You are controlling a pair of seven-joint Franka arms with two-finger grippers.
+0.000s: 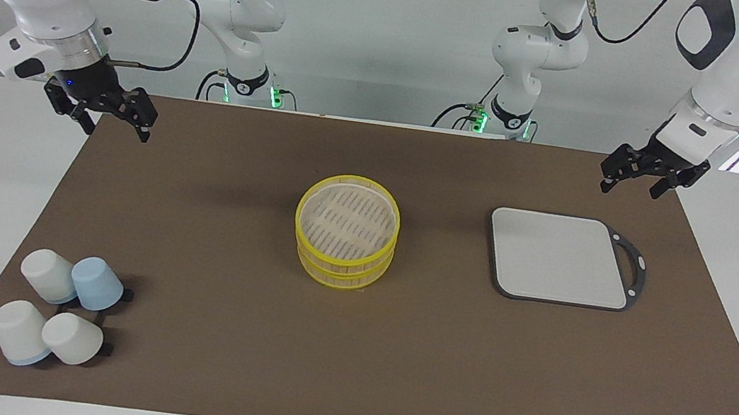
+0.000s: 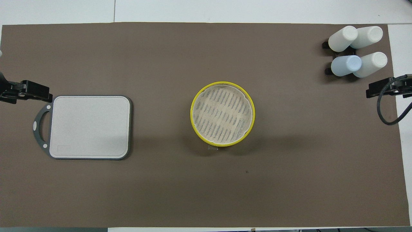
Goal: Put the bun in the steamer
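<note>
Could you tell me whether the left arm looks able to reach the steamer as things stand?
Probably yes. The left claw hangs over the mat's edge near the grey board, and the steamer stands alone mid-mat with bare mat around it. The board lies flat, so it should not block the way. No bun is in view.

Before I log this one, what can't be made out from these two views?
- Bun: in neither view; the steamer floor and the grey board show none.
- Under the four upturned cups: hidden in both views by their walls.
- Left gripper and right gripper: cut by the overhead view's edges; they wait over the mat's short ends.
</note>
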